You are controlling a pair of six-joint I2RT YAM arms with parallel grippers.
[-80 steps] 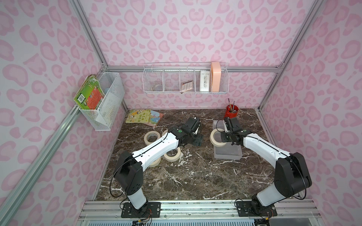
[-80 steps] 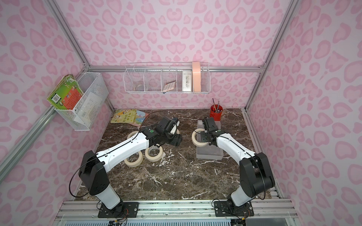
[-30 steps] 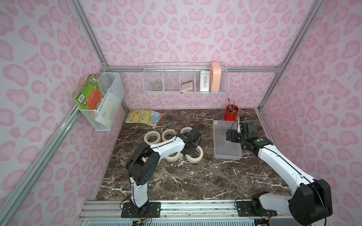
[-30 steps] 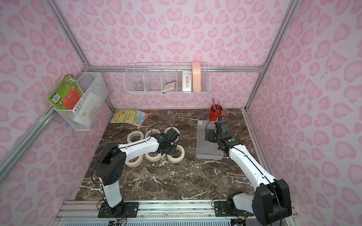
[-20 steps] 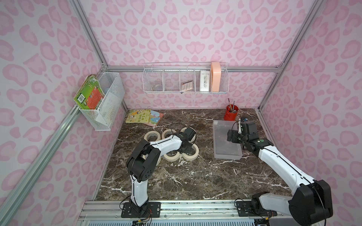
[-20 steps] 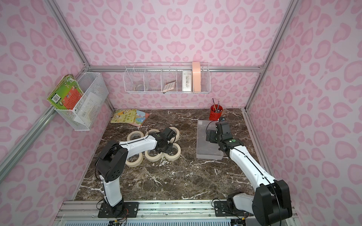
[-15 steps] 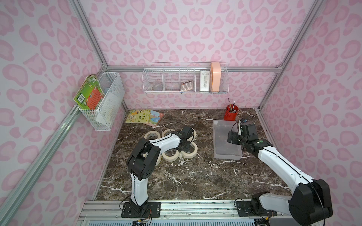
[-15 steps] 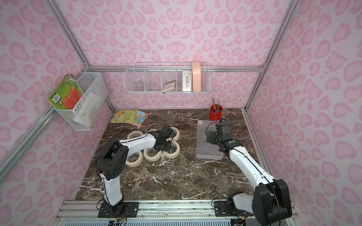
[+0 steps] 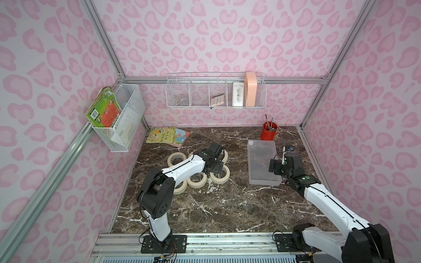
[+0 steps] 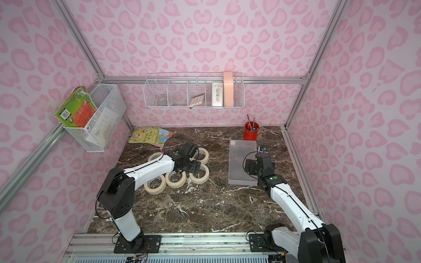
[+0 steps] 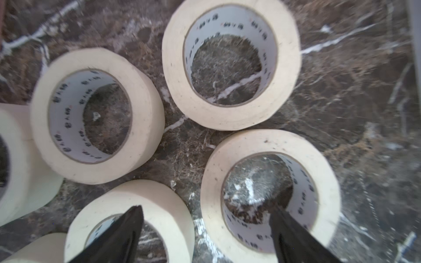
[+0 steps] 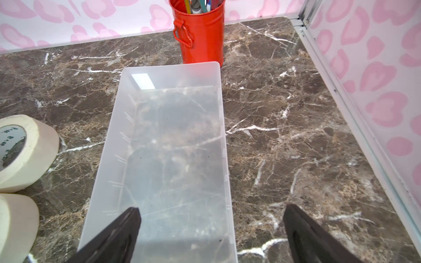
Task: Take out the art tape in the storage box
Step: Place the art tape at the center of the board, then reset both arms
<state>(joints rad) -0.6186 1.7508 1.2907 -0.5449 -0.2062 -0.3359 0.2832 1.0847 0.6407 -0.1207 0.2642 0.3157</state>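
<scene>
While a red cup [image 9: 268, 134] stands just behind the clear box [image 9: 261, 145] and picture books [image 9: 167, 134] lie in the far left corner, the tape rolls [image 9: 219, 176] sit clustered flat on the marble table [image 9: 227, 205], all outside the box. The left gripper [image 11: 205, 209] hangs wide open over two neighbouring rolls, gripping neither. The right gripper [image 12: 211, 208] hovers wide open above the box's near end, holding nothing.

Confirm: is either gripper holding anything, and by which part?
Nothing is held. The left gripper is open over the art tape; the right gripper is open over the empty storage box.
</scene>
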